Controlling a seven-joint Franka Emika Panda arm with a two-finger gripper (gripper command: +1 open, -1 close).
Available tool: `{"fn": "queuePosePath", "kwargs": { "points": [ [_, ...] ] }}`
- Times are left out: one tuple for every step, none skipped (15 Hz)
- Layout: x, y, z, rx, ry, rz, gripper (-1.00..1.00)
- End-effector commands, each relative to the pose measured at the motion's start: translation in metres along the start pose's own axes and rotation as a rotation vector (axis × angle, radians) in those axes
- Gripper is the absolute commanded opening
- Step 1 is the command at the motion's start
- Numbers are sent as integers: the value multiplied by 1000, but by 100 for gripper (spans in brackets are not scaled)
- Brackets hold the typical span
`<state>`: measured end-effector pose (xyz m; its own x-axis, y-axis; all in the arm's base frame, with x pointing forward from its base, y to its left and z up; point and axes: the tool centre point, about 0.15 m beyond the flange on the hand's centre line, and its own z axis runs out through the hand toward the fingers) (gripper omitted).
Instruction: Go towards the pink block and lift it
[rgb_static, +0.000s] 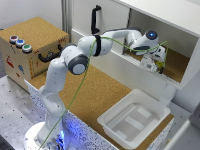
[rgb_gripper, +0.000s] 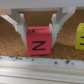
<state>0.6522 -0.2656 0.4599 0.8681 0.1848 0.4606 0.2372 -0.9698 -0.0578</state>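
Gripper (rgb_gripper: 39, 30) spread, fingers (rgb_gripper: 20, 25) straddling pink block (rgb_gripper: 40, 42); yellow cube (rgb_gripper: 80, 35) off to one side.

Cork-topped table (rgb_static: 95, 95) under soft, even light, edged by a speckled white border. White shelf unit (rgb_static: 165, 20) at two o'clock, cork-lined inside. Cork-clad box (rgb_static: 32, 47) at ten o'clock. White tray (rgb_static: 134, 120) at five o'clock. Pale wall behind.

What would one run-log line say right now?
gripper: open, straddling pink block | block: on cork, not lifted | yellow-green cube: beside, untouched
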Motion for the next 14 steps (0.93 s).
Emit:
{"fn": "queuePosePath", "kwargs": {
  "points": [
    [-21, -48, -60, 12, 76, -38, -100],
    [-32, -61, -71, 3, 93, -59, -100],
    [-41, -69, -78, 8, 101, -74, -100],
    [-51, -74, -83, 15, 94, -80, -100],
    [-62, -76, -84, 23, 83, -77, -100],
    [-73, -77, -86, 25, 64, -74, -100],
    [-86, -76, -86, 11, 47, -66, -100],
    [-96, -74, -83, 5, 26, -57, -100],
    [-113, -67, -79, 1, -9, -33, -100],
    [-125, -59, -76, -7, -28, -13, -100],
    [-135, -53, -74, -16, -42, 4, -100],
    [-146, -44, -72, -26, -57, 30, -100],
    [-159, -36, -72, -39, -69, 52, -100],
    [-171, -29, -72, -46, -85, 74, -100]
  ]
}}
